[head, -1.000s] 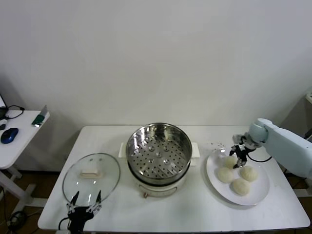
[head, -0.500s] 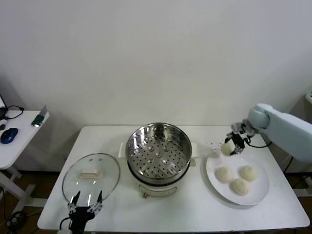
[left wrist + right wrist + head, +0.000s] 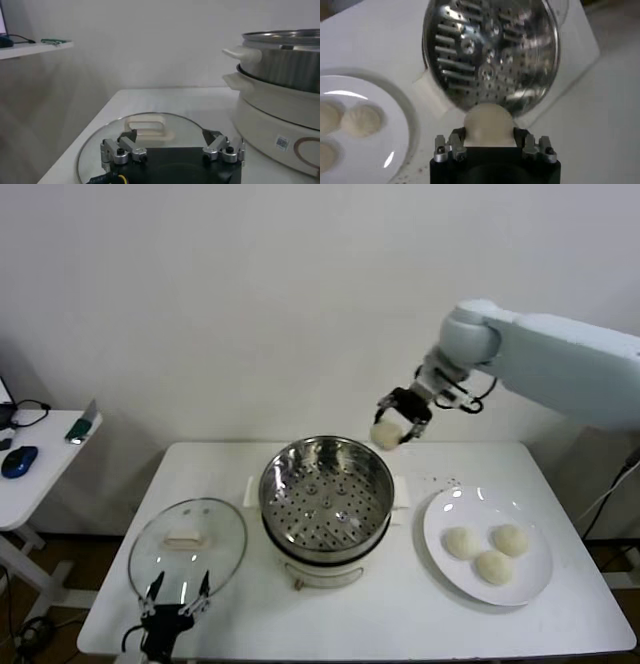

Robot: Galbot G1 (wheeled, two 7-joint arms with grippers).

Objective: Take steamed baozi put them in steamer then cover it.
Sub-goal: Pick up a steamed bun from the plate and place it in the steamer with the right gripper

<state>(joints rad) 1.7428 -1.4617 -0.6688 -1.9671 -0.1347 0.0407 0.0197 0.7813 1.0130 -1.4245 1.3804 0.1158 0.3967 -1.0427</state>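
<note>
Carrying baozi point(image 3: 386, 434) clamped in R gripper point(image 3: 400, 413) at steamer point(image 3: 326, 494) ~1 o'clock rim: centre over perforations, lower before release; L gripper point(image 3: 173, 604) idle, wide, by cover point(image 3: 187, 549).

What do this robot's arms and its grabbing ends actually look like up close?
The right arm is a smooth, rounded shell of pale blue-white with thin black cables near the wrist. Each end effector, right end effector and left end effector, has a black body, two short silver-grey metal fingers and small dark screws.

Plain white wall point(image 3: 250, 304) behind white table point(image 3: 330, 614); 1 white side desk point(image 3: 30, 474) at left edge.
</note>
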